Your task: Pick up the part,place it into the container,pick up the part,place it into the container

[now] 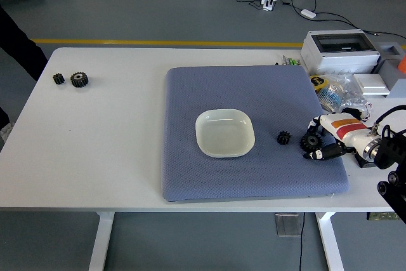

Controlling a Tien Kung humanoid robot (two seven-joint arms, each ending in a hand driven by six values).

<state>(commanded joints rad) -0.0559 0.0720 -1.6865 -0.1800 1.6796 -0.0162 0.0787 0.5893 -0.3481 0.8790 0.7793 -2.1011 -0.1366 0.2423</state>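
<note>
A white shallow container (pixel 224 132) sits in the middle of the blue-grey mat (pixel 190 176). To its right lies a small black gear (pixel 283 136). Just right of that, a larger black gear (pixel 310 140) rests on the mat, with my right hand (pixel 315 142) curled around it, fingers (pixel 323 152) above and below it. The hand's white and black body partly hides the gear. My left arm is out of view.
Two more black gears (pixel 58 79) (pixel 79 79) lie at the table's far left. A white box (pixel 339 51), bagged parts (pixel 339 93) and other items crowd the right rear. A person's dark clothing (pixel 19 39) shows at the left edge.
</note>
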